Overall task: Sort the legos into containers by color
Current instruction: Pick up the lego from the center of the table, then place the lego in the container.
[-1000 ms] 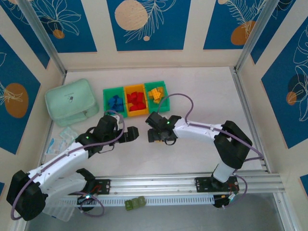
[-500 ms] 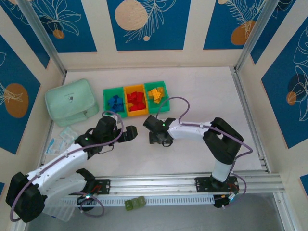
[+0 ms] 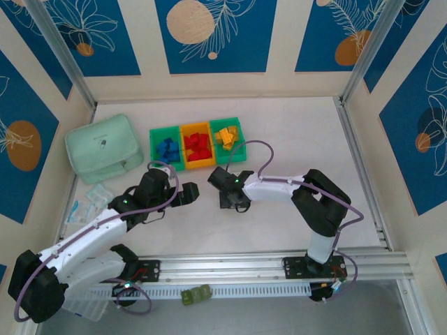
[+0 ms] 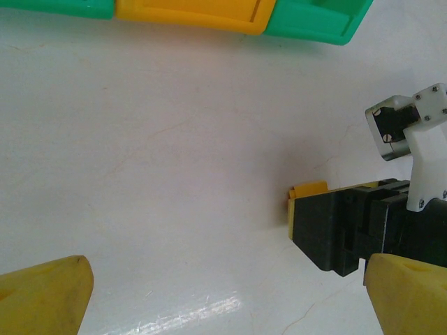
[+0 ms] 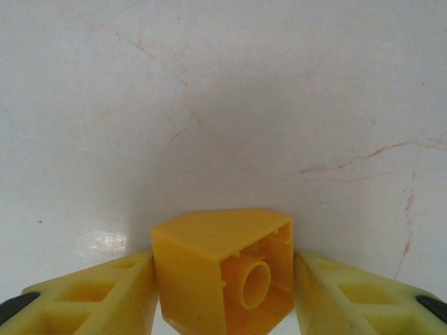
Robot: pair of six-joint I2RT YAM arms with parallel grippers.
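Note:
A yellow lego (image 5: pixel 223 272) sits between the yellow fingers of my right gripper (image 5: pixel 223 283), which is shut on it low over the white table, hollow underside facing the camera. From above, this gripper (image 3: pixel 225 200) is just in front of the right green bin. The left wrist view catches the same lego (image 4: pixel 307 191) at the tip of the black gripper body. My left gripper (image 4: pixel 227 300) is open and holds nothing; it hovers (image 3: pixel 192 195) a little to the left. The left green bin (image 3: pixel 155 148) holds blue legos, the orange bin red ones, the right green bin (image 3: pixel 239 132) yellow ones.
A mint-green plastic box lies at the left, with small clear packets (image 3: pixel 89 201) in front of it. An olive-green block (image 3: pixel 196 295) rests on the near metal rail. Bare table stretches right of the bins.
The right arm has folded at the elbow and its gripper has come down toward the table. The left arm has barely moved.

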